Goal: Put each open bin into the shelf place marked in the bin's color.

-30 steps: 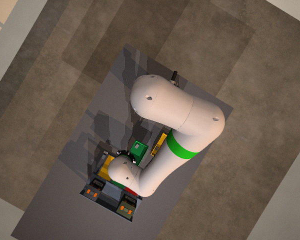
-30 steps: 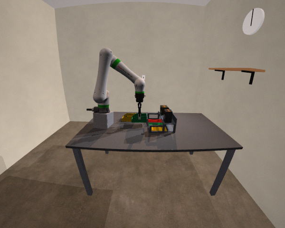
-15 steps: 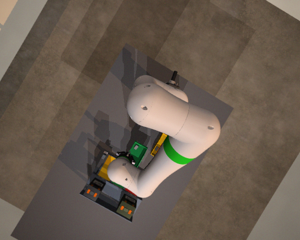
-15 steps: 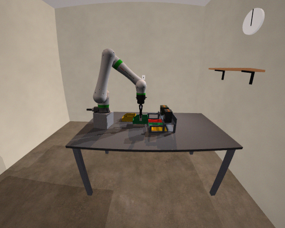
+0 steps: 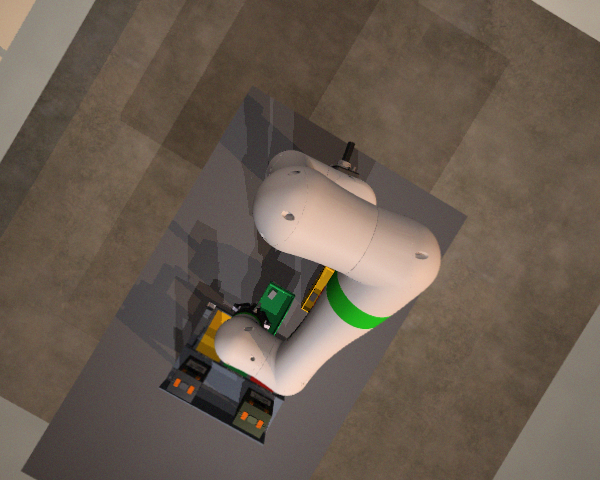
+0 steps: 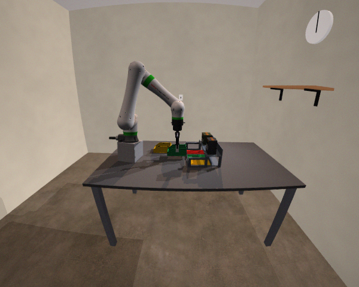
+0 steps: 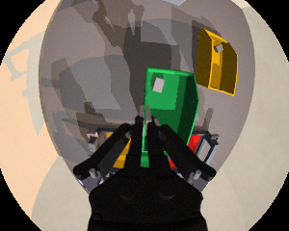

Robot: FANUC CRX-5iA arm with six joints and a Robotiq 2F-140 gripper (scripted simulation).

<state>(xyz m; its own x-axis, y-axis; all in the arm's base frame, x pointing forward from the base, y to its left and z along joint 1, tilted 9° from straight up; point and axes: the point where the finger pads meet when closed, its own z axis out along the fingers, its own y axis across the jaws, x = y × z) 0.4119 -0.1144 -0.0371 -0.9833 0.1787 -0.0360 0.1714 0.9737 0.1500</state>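
My gripper is shut on a side wall of the green bin. The bin hangs roughly level above the table, just before the shelf's front, with a grey part in it. The yellow bin stands on the table nearer the base, a small grey part in it. The shelf shows a yellow mark, a green mark in the middle and a red mark. The arm partly hides the green mark from above.
Two dark boxes with orange spots stand on the raised rear of the shelf. Dark posts and rails edge the shelf. The yellow bin is close beside the green one. The arm's base block stands behind the bins.
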